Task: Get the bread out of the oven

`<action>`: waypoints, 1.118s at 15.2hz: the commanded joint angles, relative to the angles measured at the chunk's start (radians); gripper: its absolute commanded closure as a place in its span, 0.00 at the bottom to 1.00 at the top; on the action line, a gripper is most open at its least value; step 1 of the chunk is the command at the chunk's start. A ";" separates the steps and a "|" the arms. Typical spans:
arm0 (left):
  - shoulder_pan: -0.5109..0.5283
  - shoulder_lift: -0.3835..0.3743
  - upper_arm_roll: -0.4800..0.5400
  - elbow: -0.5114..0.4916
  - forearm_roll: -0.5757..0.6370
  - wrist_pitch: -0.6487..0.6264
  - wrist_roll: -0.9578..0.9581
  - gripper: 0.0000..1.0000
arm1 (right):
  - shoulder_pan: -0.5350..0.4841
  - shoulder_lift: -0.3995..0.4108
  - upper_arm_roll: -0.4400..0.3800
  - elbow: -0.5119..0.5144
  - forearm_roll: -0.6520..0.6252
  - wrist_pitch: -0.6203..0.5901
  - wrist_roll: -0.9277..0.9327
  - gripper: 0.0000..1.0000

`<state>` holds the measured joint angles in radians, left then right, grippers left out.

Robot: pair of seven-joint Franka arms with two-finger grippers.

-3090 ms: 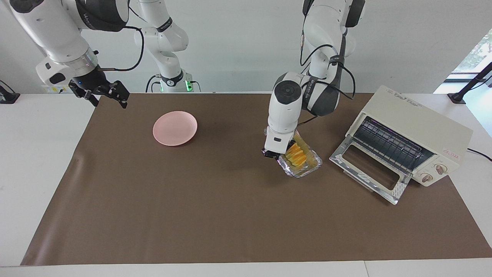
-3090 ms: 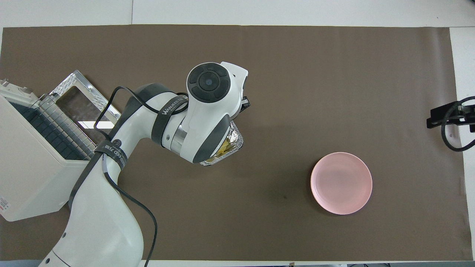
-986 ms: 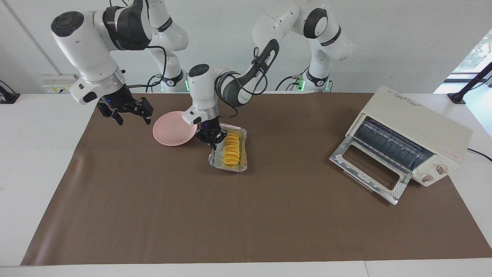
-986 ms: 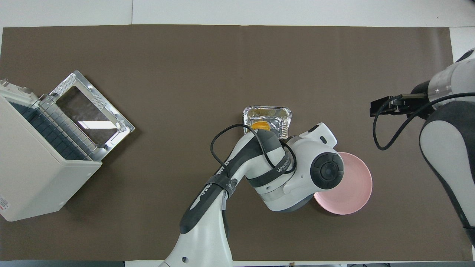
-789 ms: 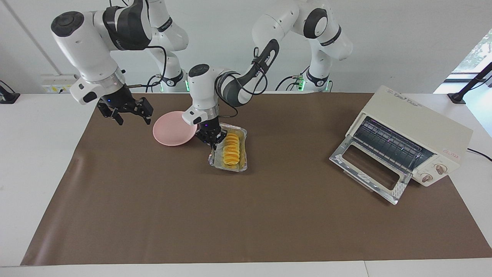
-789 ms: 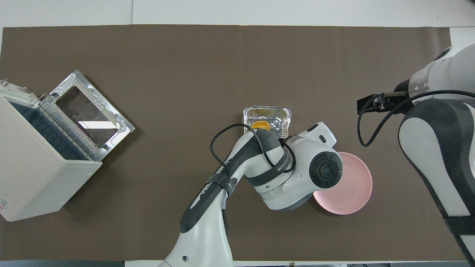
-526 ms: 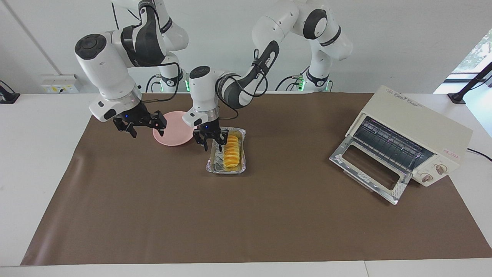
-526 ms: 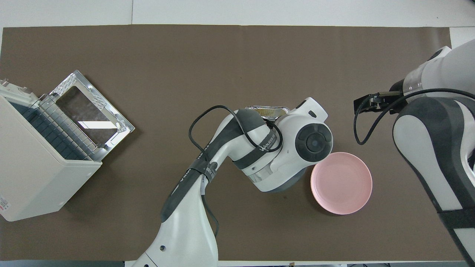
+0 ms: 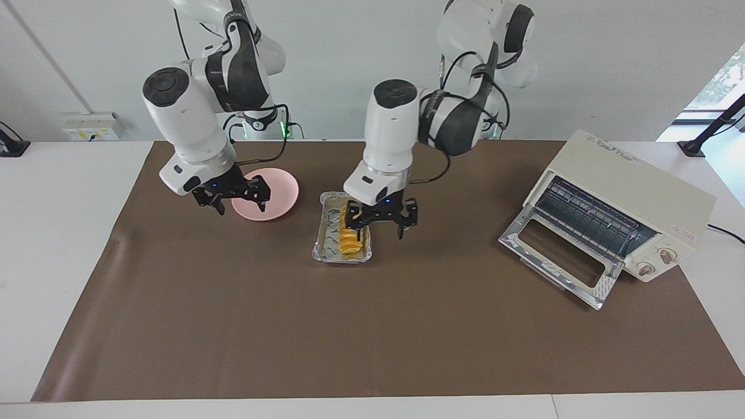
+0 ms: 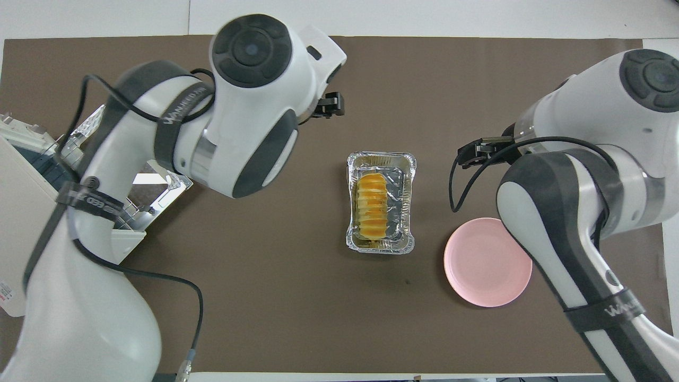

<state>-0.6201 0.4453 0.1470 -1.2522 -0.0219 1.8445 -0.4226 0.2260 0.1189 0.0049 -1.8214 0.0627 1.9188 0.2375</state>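
The bread [image 9: 349,237], a ridged golden-yellow loaf, lies in a crinkled silver foil tray [image 9: 325,233] on the brown mat, out of the oven; both show in the overhead view, the bread [image 10: 374,204] and the tray [image 10: 407,175]. The cream-white oven [image 9: 631,186] stands at the left arm's end of the table with its glass door [image 9: 559,256] dropped open and its rack bare. My left gripper [image 9: 378,222] is open and empty, raised over the mat beside the tray, on the oven's side. My right gripper [image 9: 234,201] is open and empty, over the mat by the pink plate's edge.
A pink round plate [image 9: 273,185] lies beside the foil tray, toward the right arm's end, slightly nearer to the robots; it also shows in the overhead view [image 10: 488,262]. The oven [image 10: 32,239] and its open door [image 10: 127,159] show at the overhead view's edge.
My left gripper carried the tray with the bread from the oven's front to beside the plate, let go and swung toward the oven's side. My right gripper came in to the plate.
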 commanded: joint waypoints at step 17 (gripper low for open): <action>0.450 -0.418 -0.010 -0.293 -0.009 -0.435 0.527 0.00 | 0.184 0.013 0.001 -0.389 0.029 0.427 0.347 0.10</action>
<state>-0.1873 0.0800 0.1501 -1.4914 -0.0272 1.4210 0.0875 0.4101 0.1412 0.0063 -2.1834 0.0765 2.3224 0.5711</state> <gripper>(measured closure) 0.000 0.075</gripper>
